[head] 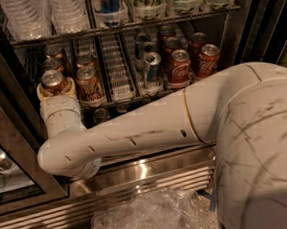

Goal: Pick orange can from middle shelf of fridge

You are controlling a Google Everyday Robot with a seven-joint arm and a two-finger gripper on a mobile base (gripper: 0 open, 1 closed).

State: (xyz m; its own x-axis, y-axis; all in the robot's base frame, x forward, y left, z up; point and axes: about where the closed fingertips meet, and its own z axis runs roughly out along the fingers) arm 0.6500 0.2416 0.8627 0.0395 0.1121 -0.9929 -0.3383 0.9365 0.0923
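My gripper [55, 92] is inside the fridge [138, 174], at the front of the leftmost lane of the middle shelf [117, 73], with my arm [135, 132] reaching across below the rack. The orange can [53, 80] stands upright right at the gripper; I cannot tell whether I am clamped on it or loose. A second orange can [88, 81] fronts the next lane. A blue-and-silver can [152, 68] and red cans [179, 65] sit further right. Crumpled clear plastic [152, 218] lies on the floor.

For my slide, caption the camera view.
Gripper at the front-left orange can, middle shelf of the fridge.
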